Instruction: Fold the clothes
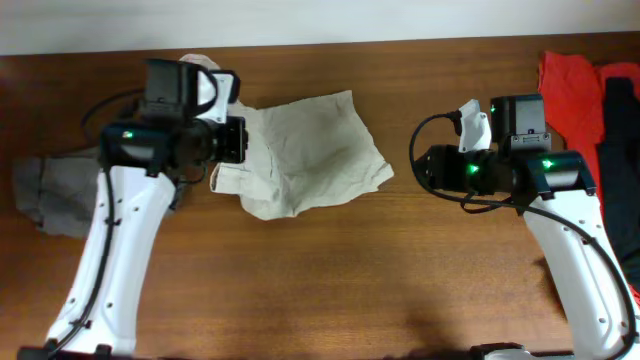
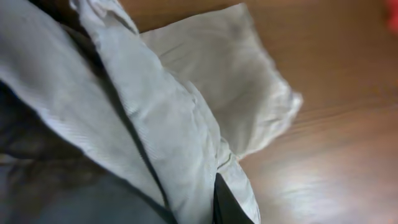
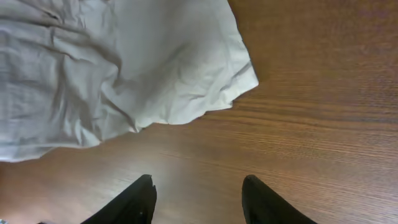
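Note:
The light beige shorts [image 1: 310,150] lie crumpled on the wooden table, left of centre. My left gripper [image 1: 232,140] is at their left edge, shut on a fold of the shorts; in the left wrist view the beige cloth [image 2: 186,124] drapes over the fingers [image 2: 205,205]. My right gripper [image 1: 420,168] is open and empty, over bare wood just right of the shorts. The right wrist view shows the shorts' edge [image 3: 124,68] ahead of its fingers [image 3: 198,186].
A gray garment [image 1: 50,190] lies at the far left of the table. A red garment [image 1: 575,90] and a black garment [image 1: 622,150] lie at the far right. Bare wood [image 1: 330,290] fills the front of the table.

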`<state>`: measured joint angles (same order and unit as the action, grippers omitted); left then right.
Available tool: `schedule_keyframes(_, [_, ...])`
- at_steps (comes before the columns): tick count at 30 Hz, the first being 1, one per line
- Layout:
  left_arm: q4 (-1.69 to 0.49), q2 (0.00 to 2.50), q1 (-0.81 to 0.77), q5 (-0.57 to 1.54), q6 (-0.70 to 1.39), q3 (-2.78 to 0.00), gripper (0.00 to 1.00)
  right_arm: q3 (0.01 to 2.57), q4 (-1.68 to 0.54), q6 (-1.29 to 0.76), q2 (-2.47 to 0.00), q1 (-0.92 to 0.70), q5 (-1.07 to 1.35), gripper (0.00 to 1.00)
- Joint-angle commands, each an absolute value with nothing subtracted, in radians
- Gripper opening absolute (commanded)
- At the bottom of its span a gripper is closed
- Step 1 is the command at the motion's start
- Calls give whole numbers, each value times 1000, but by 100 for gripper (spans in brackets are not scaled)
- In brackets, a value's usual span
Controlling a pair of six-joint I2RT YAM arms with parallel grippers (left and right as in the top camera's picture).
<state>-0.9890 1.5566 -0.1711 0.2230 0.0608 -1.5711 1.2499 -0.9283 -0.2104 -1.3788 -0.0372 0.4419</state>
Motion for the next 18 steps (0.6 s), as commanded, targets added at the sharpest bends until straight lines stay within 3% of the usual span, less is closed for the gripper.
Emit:
schedule_keyframes(1, [-966,1635,-212,62,-36,-1600,1,1251,-932,-218,-1353,-38,429,50])
schedule_keyframes(18, [-934,1992,-432,-81,-142,-1903,1,1251,-1013,-219,-1353,-38,422,49])
